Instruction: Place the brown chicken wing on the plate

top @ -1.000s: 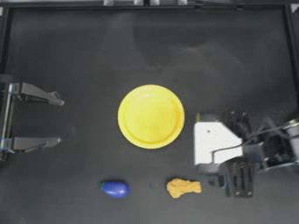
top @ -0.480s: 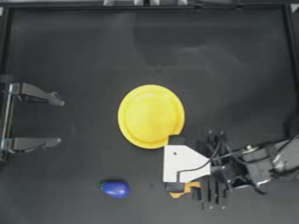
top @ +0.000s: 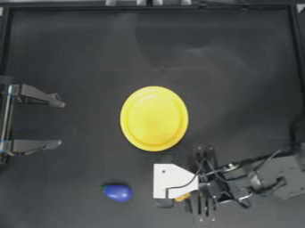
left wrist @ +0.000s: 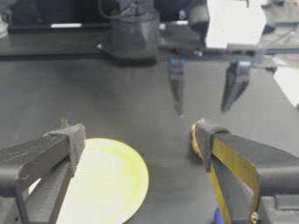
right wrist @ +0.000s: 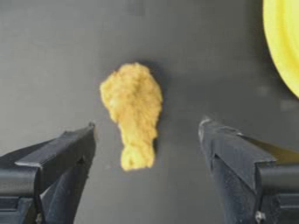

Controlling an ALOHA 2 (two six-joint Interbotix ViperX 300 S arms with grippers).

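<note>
The brown chicken wing (right wrist: 133,114) lies flat on the dark table, a lumpy golden piece with its narrow end toward the camera. My right gripper (right wrist: 146,131) hangs open just above it, one jaw on each side, not touching. In the top view the right gripper (top: 176,192) covers most of the wing (top: 182,196), below and right of the yellow plate (top: 154,118). The plate's rim (right wrist: 285,48) shows at the edge of the right wrist view. My left gripper (top: 58,122) is parked open at the left side.
A glossy blue rounded object (top: 118,192) with a green tip lies left of the right gripper, near the front edge. The left wrist view shows the plate (left wrist: 108,183) between the left arm's jaws and the right arm (left wrist: 204,83) farther off.
My right arm has swung left and toward the front edge, from beside the plate to over the chicken wing, which its wrist now mostly hides from above. The left arm has not moved.
</note>
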